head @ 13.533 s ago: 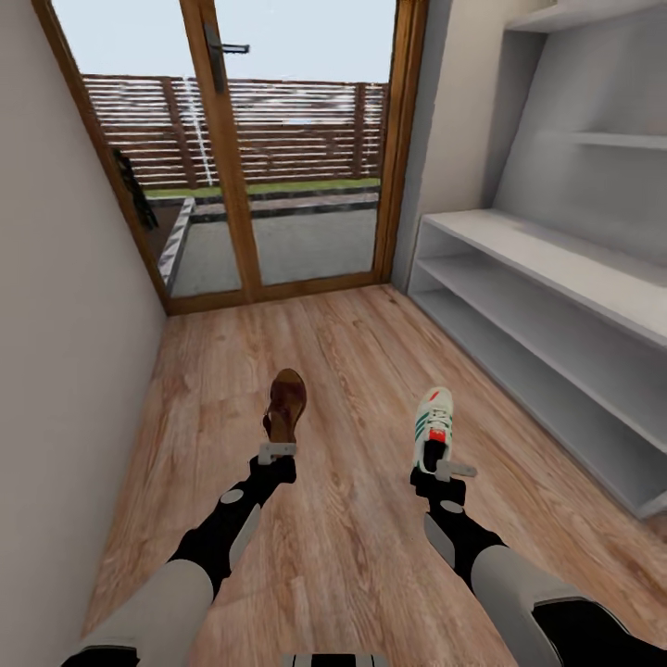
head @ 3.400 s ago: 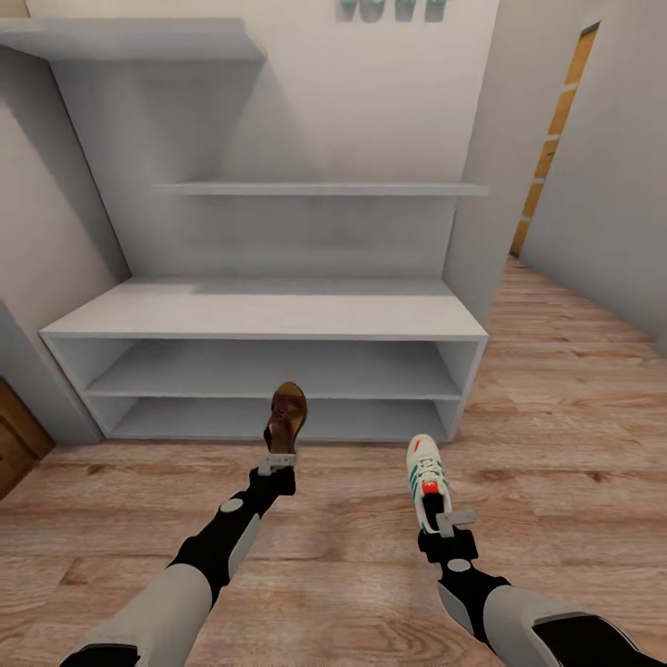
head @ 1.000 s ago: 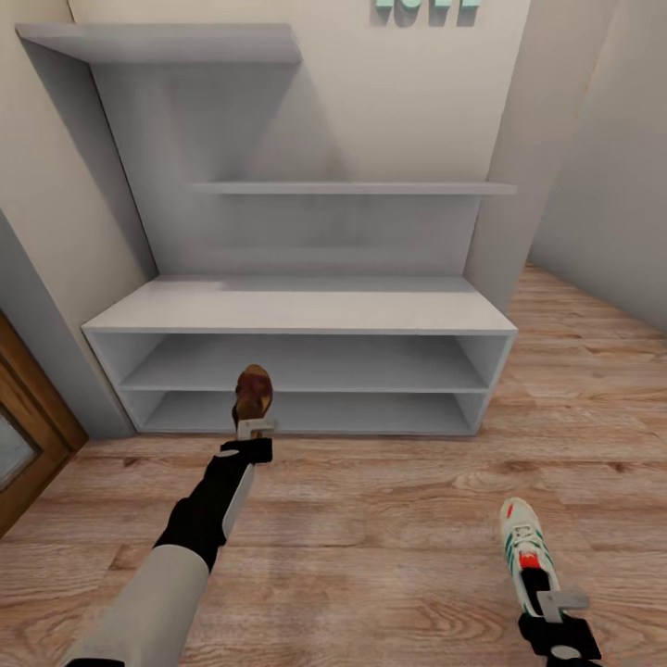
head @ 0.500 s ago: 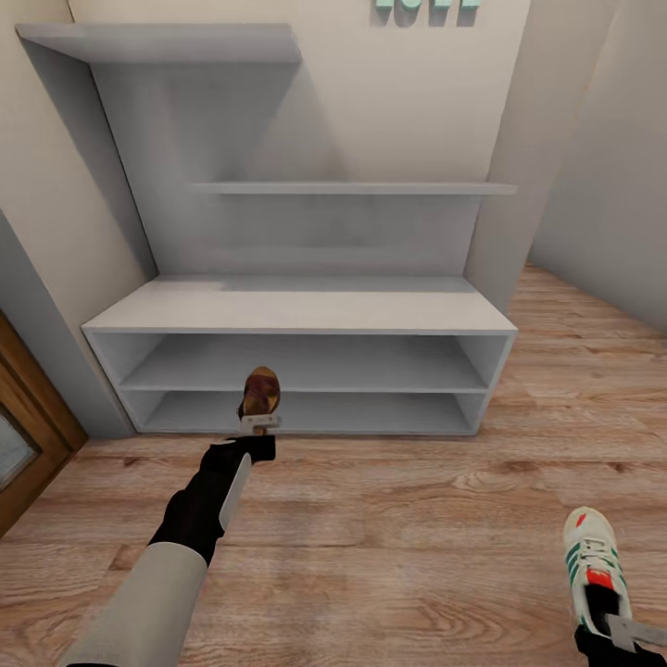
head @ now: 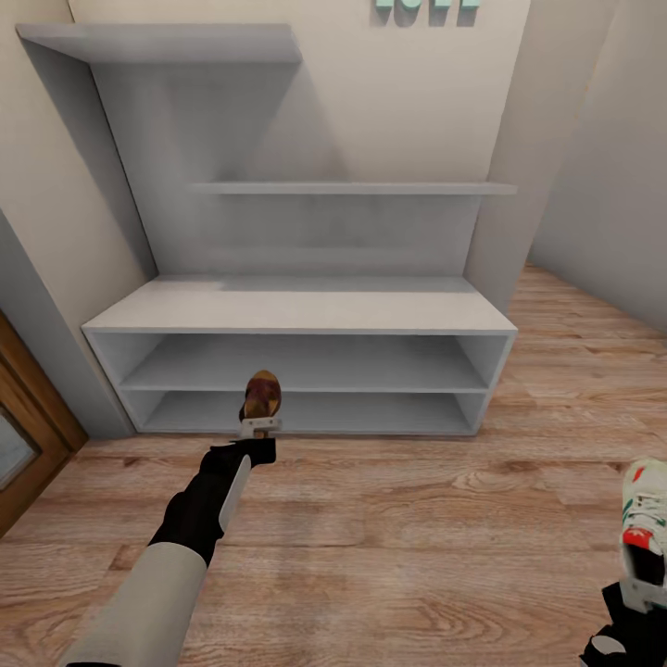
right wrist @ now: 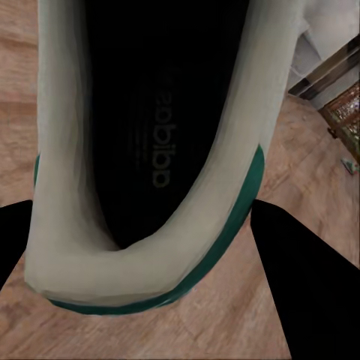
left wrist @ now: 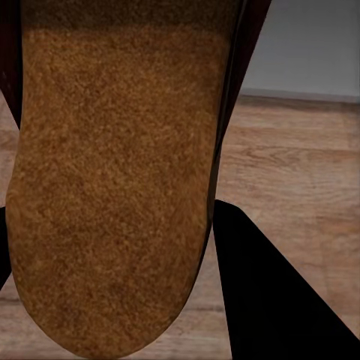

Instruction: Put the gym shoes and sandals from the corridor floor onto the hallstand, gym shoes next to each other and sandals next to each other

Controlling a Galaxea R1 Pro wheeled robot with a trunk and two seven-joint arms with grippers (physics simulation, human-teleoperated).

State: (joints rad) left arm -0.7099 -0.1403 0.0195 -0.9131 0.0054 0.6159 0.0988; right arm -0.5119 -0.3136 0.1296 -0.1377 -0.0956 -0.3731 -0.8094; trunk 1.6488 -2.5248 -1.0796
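At seven o'clock my left gripper (head: 258,429) is clamped on a sandal (head: 262,394), held off the corridor floor (head: 389,519) before the hallstand (head: 296,315) at twelve. At four o'clock my right gripper (head: 639,593) grips a gym shoe (head: 646,519) by its heel.

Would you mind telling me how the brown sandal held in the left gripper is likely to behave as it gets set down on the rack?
The sandal looks flat and thin, so probably light. Held by one end in the left gripper, it juts forward without sagging, suggesting a fairly stiff sole. Its underside is hidden, so it may grip the hallstand or slide, but should lie flat.
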